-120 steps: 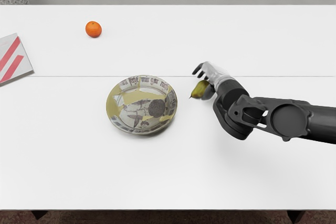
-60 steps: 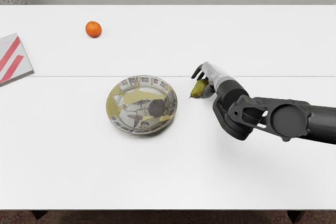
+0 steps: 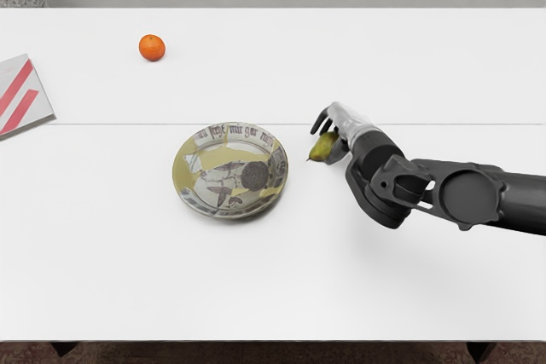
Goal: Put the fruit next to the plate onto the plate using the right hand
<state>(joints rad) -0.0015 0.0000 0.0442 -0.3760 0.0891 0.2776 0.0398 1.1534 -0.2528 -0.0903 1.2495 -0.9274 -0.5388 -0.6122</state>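
Fingers (image 3: 321,114) of the right hand (image 3: 339,126) clasp one pear (image 3: 321,148) beside one plate (image 3: 180,178); one orange (image 3: 152,47) lies apart.

On my feed only the right arm (image 3: 503,202) showed, a thick matt tube of dark charcoal running in from the right edge. Partway along it I saw a broad round joint cap (image 3: 465,198), a shade greyer than the casing around it, with a flat face. Left of that sat an angular black bracket (image 3: 408,183) with pale highlights along its edges, joined to a bulbous black wrist housing (image 3: 375,202). On the far side of that housing, the right hand (image 3: 339,125) had a pale silver-grey back, smooth and tapered, ending in short dark fingers (image 3: 322,113) that looked nearly black.
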